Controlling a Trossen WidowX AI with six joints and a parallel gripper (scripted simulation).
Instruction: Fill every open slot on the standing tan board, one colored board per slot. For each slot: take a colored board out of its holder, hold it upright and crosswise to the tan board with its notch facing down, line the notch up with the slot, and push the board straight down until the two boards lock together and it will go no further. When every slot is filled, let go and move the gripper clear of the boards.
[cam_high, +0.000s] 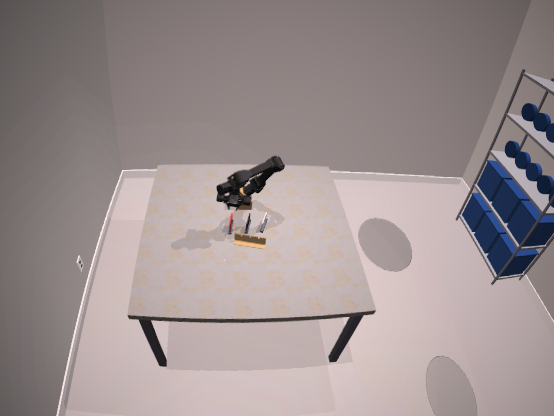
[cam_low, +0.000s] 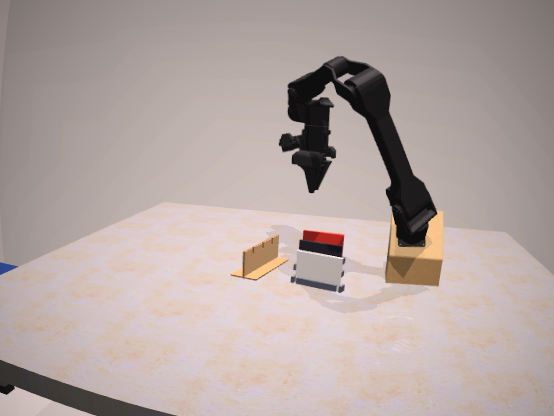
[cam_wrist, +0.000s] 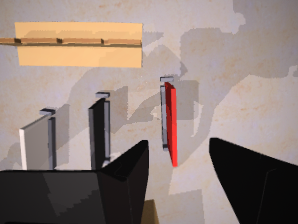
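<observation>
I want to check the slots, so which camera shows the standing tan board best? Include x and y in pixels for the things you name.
Exterior: it shows the upright tan board (cam_high: 250, 239) (cam_low: 261, 257) (cam_wrist: 80, 42) side-on, three notches visible. Wrist sees its thin top edge; top shows it small.

Wrist cam: claw (cam_wrist: 178, 145) hides btm of white bd (cam_wrist: 36, 147).

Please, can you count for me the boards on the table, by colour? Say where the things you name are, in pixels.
Red board (cam_high: 231, 223) (cam_low: 324, 236) (cam_wrist: 174, 125): 1
Black board (cam_high: 247, 223) (cam_low: 321, 247) (cam_wrist: 97, 132): 1
White board (cam_high: 264, 222) (cam_low: 320, 268) (cam_wrist: 36, 142): 1
Tan board, standing, slotted (cam_high: 250, 239) (cam_low: 260, 256) (cam_wrist: 80, 42): 1
Total: 4
</observation>
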